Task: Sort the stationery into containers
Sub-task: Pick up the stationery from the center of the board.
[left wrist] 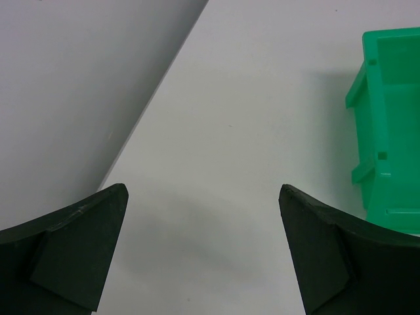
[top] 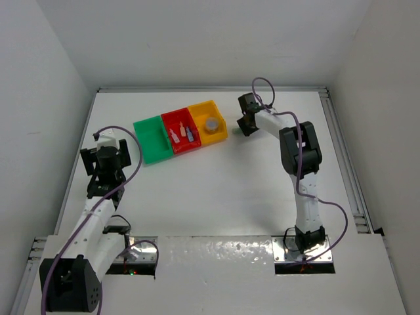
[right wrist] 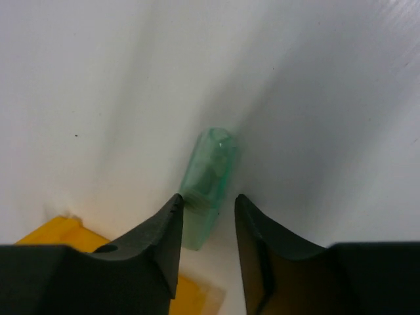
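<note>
I read the right pincer [right wrist: 208, 198] as partly open. Its two black fingers straddle the near end of the pale green translucent oblong piece [right wrist: 211, 164]: one finger sits at its edge, the other just clear. The piece lies flat on the white counter [right wrist: 328, 98], just beside the yellow-orange plastic bin [top: 209, 136]. That bin holds a grey round roll [top: 211, 123]. The red plastic bin [top: 172, 119] beside it holds three small oblong pieces [top: 175, 136]. The left pincer [left wrist: 202, 189] is wide open above the counter, near the green plastic bin [left wrist: 387, 98].
</note>
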Robot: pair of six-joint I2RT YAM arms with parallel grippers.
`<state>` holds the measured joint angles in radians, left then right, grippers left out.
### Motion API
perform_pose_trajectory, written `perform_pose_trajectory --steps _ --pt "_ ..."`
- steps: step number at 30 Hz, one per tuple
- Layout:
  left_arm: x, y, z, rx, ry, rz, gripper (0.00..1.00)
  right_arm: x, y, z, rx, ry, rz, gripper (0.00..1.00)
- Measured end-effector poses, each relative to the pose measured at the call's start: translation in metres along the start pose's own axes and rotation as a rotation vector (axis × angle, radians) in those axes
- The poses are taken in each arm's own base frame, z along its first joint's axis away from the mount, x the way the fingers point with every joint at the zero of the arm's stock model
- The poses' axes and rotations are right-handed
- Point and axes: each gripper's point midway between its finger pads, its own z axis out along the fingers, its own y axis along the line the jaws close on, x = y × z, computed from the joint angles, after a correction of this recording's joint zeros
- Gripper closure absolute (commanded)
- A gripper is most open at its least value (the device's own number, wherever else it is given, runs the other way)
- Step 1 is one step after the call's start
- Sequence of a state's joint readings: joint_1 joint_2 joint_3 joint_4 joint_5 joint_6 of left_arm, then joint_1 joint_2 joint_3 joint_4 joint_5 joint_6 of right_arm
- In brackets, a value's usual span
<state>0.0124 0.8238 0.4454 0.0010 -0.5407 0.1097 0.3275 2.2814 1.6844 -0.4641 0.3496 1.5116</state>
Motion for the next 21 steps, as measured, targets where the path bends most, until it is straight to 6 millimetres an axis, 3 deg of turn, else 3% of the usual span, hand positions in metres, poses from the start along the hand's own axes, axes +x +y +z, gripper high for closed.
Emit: perform_pose_trajectory --steps 4,10,14,21 --pt "0.003 -0.002 0.002 0.000 0.013 0.003 0.02 -0.003 -0.003 0.003 0.009 0.001 -0.016 0.84" --pt "-0.001 -0.001 0.004 -0.006 0.002 -0.001 0.02 -0.006 0.000 0.004 -0.005 0.009 -0.020 0.82" --pt "-0.002 -0.001 0.004 -0.009 -0.003 -0.004 0.02 -0.006 0.001 0.004 -0.011 0.010 -0.046 1.00" --pt "-0.003 0.000 0.004 -0.014 -0.004 -0.004 0.02 -0.013 0.007 -0.003 -0.079 -0.041 -0.211 1.00"
